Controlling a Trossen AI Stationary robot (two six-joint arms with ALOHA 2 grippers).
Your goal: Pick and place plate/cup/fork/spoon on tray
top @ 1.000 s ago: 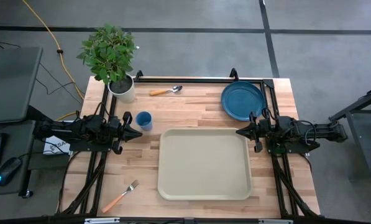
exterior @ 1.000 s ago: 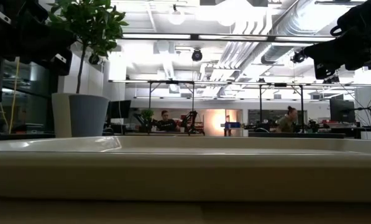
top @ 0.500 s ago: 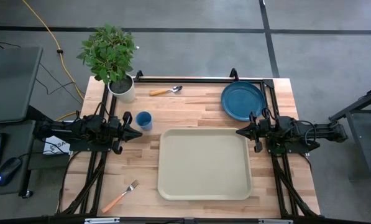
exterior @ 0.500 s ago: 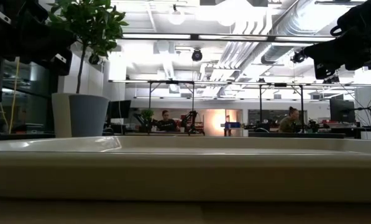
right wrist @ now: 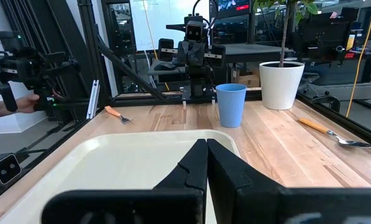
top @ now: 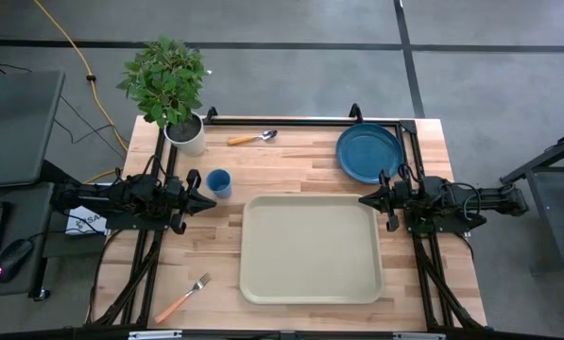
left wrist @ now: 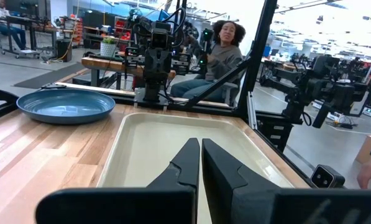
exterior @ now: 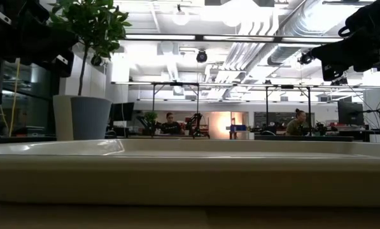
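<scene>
On the worktop (top: 300, 165) the tray (top: 310, 247) lies central, plate (top: 368, 152) beyond its far right corner, cup (top: 218, 182) beside the left gripper (top: 209, 202), fingers closed empty; right gripper (top: 364, 200) likewise. Spoon (top: 252, 138) far edge, fork (top: 183, 297) near-left.

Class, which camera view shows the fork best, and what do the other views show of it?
The high view: the whole fork lies on the table, tines and orange handle plain. The right wrist view shows it small and far off. The low and left wrist views do not show it.

The letters "SA" can be read on a white label by the left arm.
</scene>
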